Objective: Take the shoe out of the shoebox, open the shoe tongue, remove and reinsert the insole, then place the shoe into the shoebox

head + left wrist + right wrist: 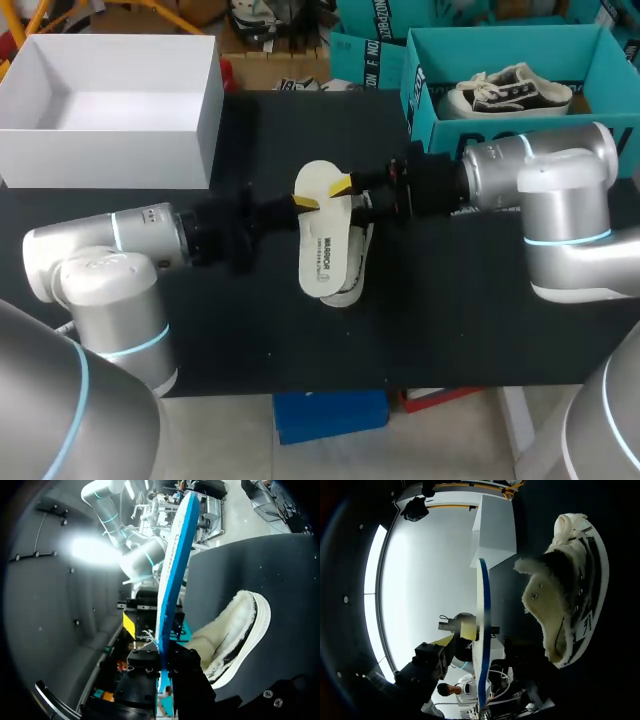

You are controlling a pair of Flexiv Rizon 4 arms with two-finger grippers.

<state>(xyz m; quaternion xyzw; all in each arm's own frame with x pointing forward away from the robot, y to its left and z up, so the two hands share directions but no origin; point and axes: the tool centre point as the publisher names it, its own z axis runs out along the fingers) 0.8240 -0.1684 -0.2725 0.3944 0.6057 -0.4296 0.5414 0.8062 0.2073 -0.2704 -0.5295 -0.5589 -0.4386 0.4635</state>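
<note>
A white insole [322, 235] with a blue underside hangs flat above the black table, over a cream, fleece-lined shoe [352, 275] standing on its sole. My left gripper [305, 203] comes in from the left and is shut on the insole's edge. In the left wrist view the insole [172, 575] stands edge-on between that gripper's [162, 655] black fingers, with the shoe [235, 630] beside it. My right gripper [345, 190] is at the opposite edge. In the right wrist view its fingers [480, 665] stand apart on either side of the insole [482, 630], and the shoe [565, 590] lies to one side.
A teal shoebox [415, 90] stands at the back right with a black-and-white sneaker [510, 90] inside. An open white box [205, 110] sits at the back left. The black table [450, 320] reaches toward me from the shoe.
</note>
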